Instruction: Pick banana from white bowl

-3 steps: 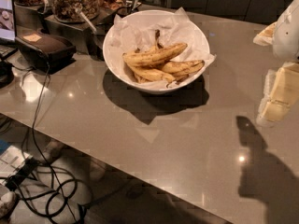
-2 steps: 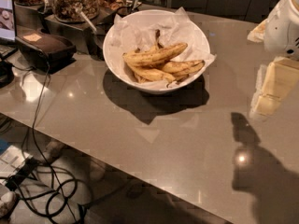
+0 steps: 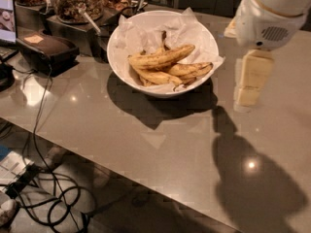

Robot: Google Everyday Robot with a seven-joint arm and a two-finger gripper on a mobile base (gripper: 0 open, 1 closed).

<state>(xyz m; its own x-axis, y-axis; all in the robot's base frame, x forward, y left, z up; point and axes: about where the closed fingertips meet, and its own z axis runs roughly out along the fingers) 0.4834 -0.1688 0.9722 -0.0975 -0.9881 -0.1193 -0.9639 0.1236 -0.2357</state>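
Note:
The white bowl [image 3: 120, 35], lined with crinkled white paper, stands at the back middle of the grey counter. Several bananas lie in it. The banana [image 3: 163, 57] is the longest one: yellow with brown freckles, lying on top across the bowl. My gripper [image 3: 249, 89], cream-coloured under a white wrist housing [image 3: 265, 21], hangs above the counter to the right of the bowl, apart from it and holding nothing that I can see.
A black box [image 3: 46, 50] with a cable sits left of the bowl. Containers of snacks [image 3: 77, 1] stand behind it, and a screen [image 3: 7, 13] is at the left edge. Cables [image 3: 48, 203] lie on the floor below the counter's front edge.
My gripper has moved left, closer to the bowl. The bowl and bananas have not moved.

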